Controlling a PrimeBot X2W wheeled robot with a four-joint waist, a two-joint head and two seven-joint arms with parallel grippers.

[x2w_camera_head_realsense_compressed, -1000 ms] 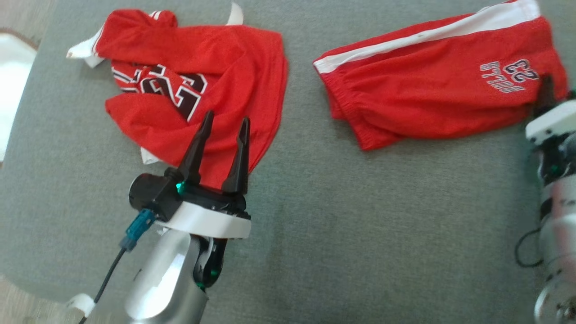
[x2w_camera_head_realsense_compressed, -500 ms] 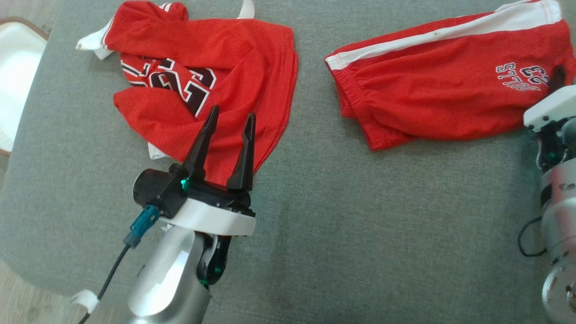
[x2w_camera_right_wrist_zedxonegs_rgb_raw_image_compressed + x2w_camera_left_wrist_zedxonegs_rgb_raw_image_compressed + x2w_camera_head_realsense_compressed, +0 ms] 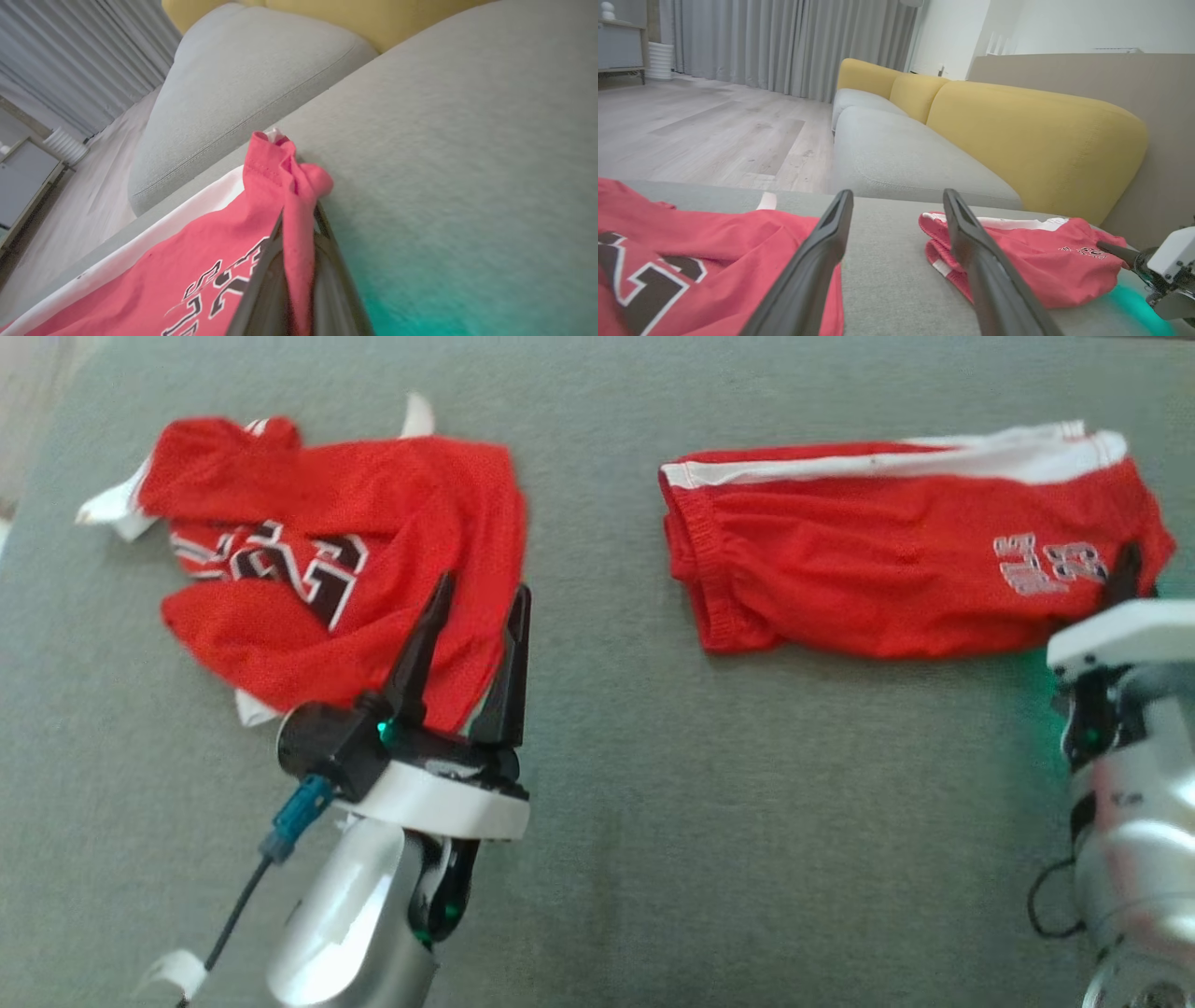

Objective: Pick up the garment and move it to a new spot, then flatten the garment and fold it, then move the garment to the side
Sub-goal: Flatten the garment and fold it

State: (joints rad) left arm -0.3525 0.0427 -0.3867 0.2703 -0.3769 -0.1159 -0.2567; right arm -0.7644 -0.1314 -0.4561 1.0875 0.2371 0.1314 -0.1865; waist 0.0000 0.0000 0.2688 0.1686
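Right wrist view: right end effector (image 3: pixel 299 219) clamped on corner hem of red shorts (image 3: pixel 201 252), thin pinch only. Shorts lie on grey cushion (image 3: pixel 747 784), right of jersey (image 3: pixel 373 504), well apart; left end effector (image 3: pixel 482 590) fingers spread, over jersey's near hem. Risk: slick mesh slips out on lift; one-corner hold lets shorts bunch, maybe drag twd jersey.

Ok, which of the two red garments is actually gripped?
The shorts with the white stripe: the right gripper pinches its corner. The jersey with the black number lies loose by the open left gripper.
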